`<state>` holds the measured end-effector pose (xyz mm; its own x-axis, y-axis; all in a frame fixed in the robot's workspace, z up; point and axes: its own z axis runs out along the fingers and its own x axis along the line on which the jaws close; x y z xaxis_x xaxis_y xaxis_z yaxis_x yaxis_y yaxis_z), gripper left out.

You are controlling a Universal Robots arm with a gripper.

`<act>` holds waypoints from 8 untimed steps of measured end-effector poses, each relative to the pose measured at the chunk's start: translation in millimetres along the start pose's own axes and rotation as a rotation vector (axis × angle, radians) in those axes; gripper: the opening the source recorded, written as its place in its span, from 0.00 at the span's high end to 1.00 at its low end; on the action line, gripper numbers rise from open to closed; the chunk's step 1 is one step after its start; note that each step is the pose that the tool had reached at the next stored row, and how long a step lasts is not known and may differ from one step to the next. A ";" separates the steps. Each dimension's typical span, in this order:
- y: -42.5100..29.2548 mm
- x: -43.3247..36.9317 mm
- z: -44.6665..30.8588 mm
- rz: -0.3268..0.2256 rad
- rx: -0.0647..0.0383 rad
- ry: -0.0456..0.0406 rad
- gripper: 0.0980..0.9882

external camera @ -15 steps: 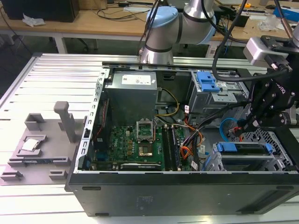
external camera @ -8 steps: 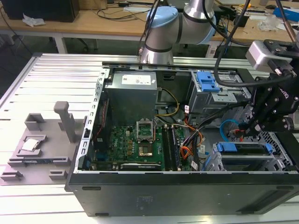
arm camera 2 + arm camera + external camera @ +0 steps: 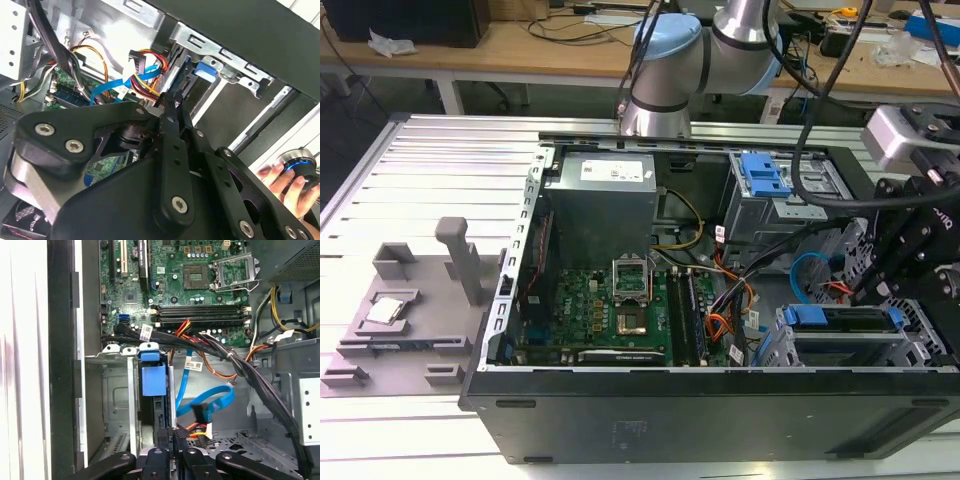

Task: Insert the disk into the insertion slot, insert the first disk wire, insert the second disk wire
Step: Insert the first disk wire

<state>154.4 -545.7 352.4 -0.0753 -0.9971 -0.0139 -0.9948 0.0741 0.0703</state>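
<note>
The disk (image 3: 152, 380) sat in the insertion slot (image 3: 116, 390), the pincer (image 3: 172, 436) pressed together at its back edge, while the first disk wire (image 3: 194, 426) and the second disk wire (image 3: 220, 399) apparently hung unplugged, 2 steps left.

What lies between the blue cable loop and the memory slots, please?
A black cable bundle crosses between the blue cable and the memory slots, in the first wrist view.

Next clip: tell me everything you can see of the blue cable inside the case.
The second disk wire is a thin, flat, bright blue cable, plastic-looking, with a small white tag. In the first wrist view it runs alongside the blue-framed disk, then curls into a loop ending in a dark plug that looks unconnected, lying beside the first disk wire.
</note>
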 end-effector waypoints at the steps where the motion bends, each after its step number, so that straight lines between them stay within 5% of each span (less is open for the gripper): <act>1: -1.2 0.3 0.4 0.000 0.000 0.0001 0.92; 8: -4.0 3.1 5.2 0.000 0.000 0.0003 0.92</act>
<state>157.8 -549.0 346.9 -0.0752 -0.9971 -0.0136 -0.9948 0.0741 0.0704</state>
